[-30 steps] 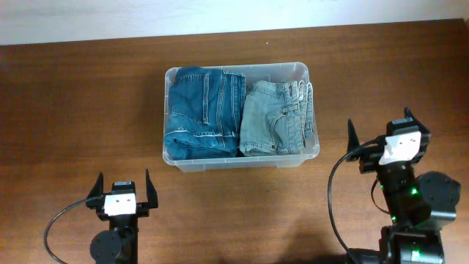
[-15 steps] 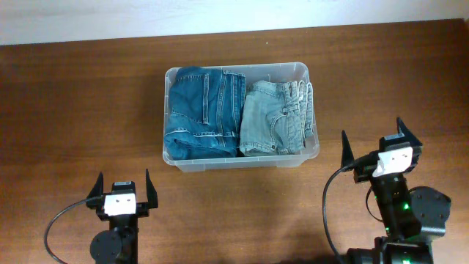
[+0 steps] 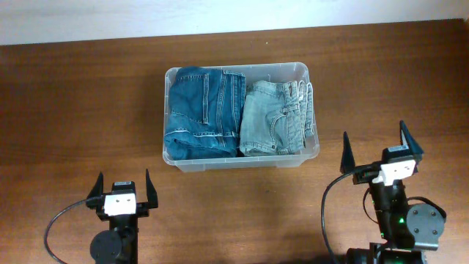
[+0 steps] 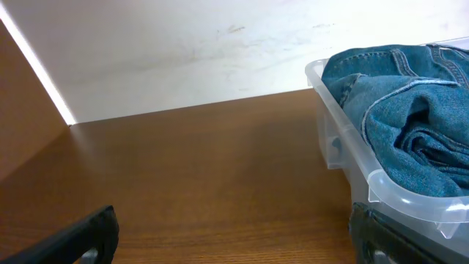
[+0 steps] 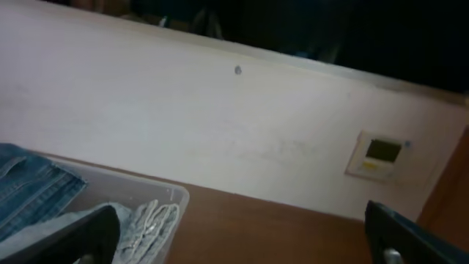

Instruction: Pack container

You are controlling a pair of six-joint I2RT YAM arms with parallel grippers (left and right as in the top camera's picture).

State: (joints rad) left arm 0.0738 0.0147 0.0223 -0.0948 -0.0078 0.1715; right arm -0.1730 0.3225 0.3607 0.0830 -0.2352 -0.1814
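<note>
From above: large rectangular clear plastic container on the brown wooden tabletop, in the middle and toward the far edge, long side facing the arms. Inside, folded dark blue jeans in the left half and folded light blue jeans in the right half, pressed side by side, probably so that both fit and fill the whole width without loose space. No loose garment visible outside the container, so apparently little or nothing left to pack. Left fingers near the front edge, well apart from the container, spread wide and holding nothing. Right fingers near the front right corner of the container but not touching it, also spread wide and empty. Both seemingly parked out of the way, likely to leave the container free. From the left wrist: container rim at the right, dark blue jeans rising a little above it. Two dark left fingers at the bottom corners, far from each other, only bare tabletop between. From the right wrist, rather blurred: pale wall with a small white wall panel. Back corner of the container low at the left, light blue jeans inside. Right fingers wide apart at the bottom corners, nothing between.
</note>
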